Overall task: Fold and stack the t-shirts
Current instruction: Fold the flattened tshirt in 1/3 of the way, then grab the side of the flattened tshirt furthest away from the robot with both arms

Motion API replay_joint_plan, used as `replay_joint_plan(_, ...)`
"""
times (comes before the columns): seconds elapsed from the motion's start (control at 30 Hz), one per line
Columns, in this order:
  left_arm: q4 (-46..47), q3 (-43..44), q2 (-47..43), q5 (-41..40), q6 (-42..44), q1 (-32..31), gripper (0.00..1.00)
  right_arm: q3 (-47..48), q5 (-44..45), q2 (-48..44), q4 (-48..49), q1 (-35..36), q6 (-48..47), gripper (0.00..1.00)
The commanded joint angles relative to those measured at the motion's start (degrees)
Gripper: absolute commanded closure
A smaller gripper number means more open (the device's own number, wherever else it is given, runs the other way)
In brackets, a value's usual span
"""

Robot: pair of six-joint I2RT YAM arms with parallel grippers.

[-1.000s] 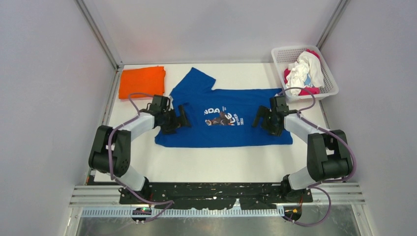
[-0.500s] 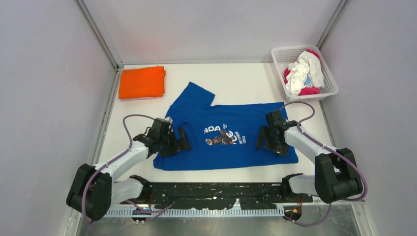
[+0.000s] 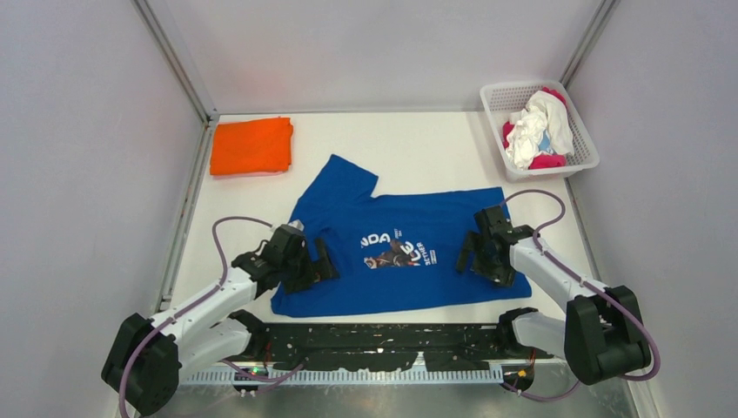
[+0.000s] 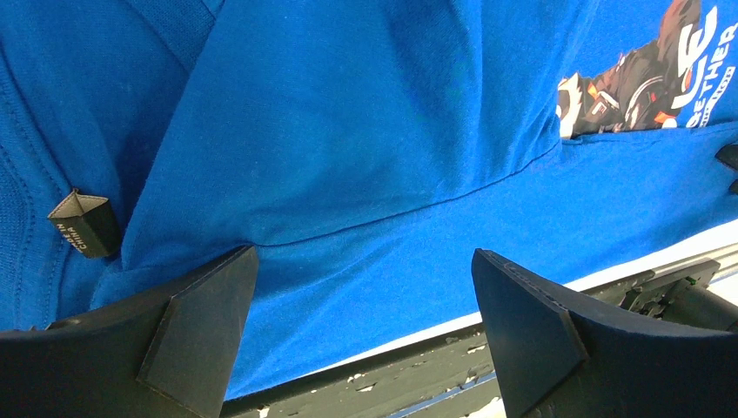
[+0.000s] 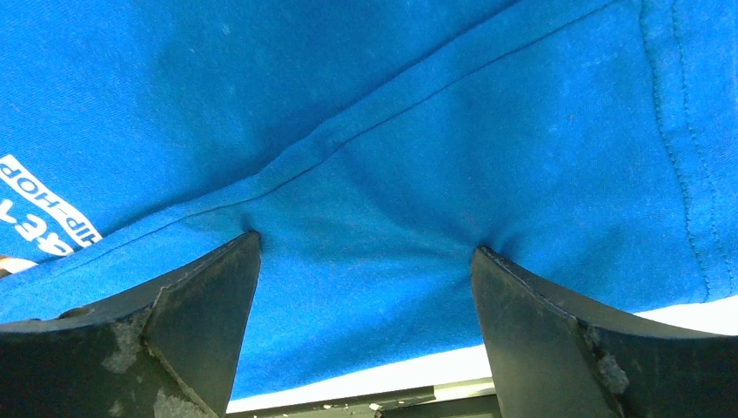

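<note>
- The royal blue cotton t-shirt with a white-lettered print (image 3: 392,252) lies partly folded, print up, at the near middle of the white table (image 3: 418,148).
- The left gripper (image 3: 324,261) presses its left part, fingers spread apart.
- The right gripper (image 3: 466,251) presses its right part, fingers likewise apart.
- A folded bright orange t-shirt (image 3: 252,146) lies far left.
- White and magenta shirts (image 3: 538,126) fill the white lattice basket (image 3: 566,167) at far right.

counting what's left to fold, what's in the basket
The basket holds a crumpled white shirt lying over a magenta shirt, with a scrap of light blue cloth showing between them. Anything beneath that heap is covered, so the count cannot be told.
</note>
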Motion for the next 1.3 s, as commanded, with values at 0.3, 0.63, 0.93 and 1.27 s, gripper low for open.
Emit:
replay_joint_plan(0.3, -7.9, 4.9, 3.8, -7.6, 2.2, -0.3, 0.00, -4.3, -8.0, -7.2, -6.9, 0.3, 4.7, 0.05)
replay_joint_plan(0.63, -12.4, 12.6, -1.0, -11.2, 5.3, -0.3, 0.00, 3.3, 1.7, -14.6, -7.8, 0.8, 4.7, 0.05)
replay_joint_plan(0.93, -9.1, 28.2, 11.0, -13.1, 12.1, 2.9, 0.00, 9.1, -1.4, -13.7, 14.6, 0.7, 1.6, 0.05)
replay_joint_plan(1.27, -7.4, 62.5, 47.5, -2.8, 21.8, 13.2, 0.00, 7.3, -1.2, -8.1, 25.7, -1.9, -3.0, 0.05)
